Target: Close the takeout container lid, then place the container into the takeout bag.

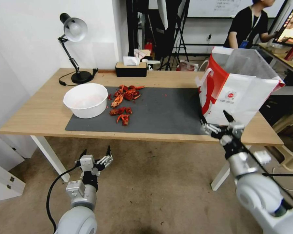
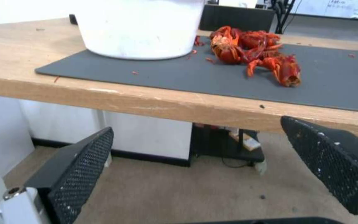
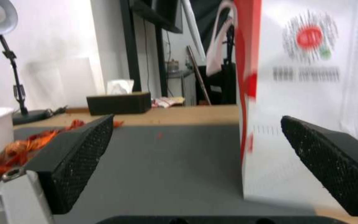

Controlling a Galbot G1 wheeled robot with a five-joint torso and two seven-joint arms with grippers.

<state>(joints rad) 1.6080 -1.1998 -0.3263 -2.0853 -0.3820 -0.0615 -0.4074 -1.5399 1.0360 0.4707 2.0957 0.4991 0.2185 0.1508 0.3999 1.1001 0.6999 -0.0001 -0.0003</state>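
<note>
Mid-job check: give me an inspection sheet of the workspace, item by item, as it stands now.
Surface: wooden table with a dark grey mat across its middle.
Job's things: takeout bag upright at the mat's right end, mouth open.
Clutter: white bowl on the mat's left end; red crayfish shells loose beside it; black tissue box and desk lamp along the table's far edge.
Grippers: left pincer open, below the table's front edge; right pincer open, at the bag's near face.
Cables: lamp cord on the table; black cable along the left arm.
Surroundings: white wall on the left.
</note>
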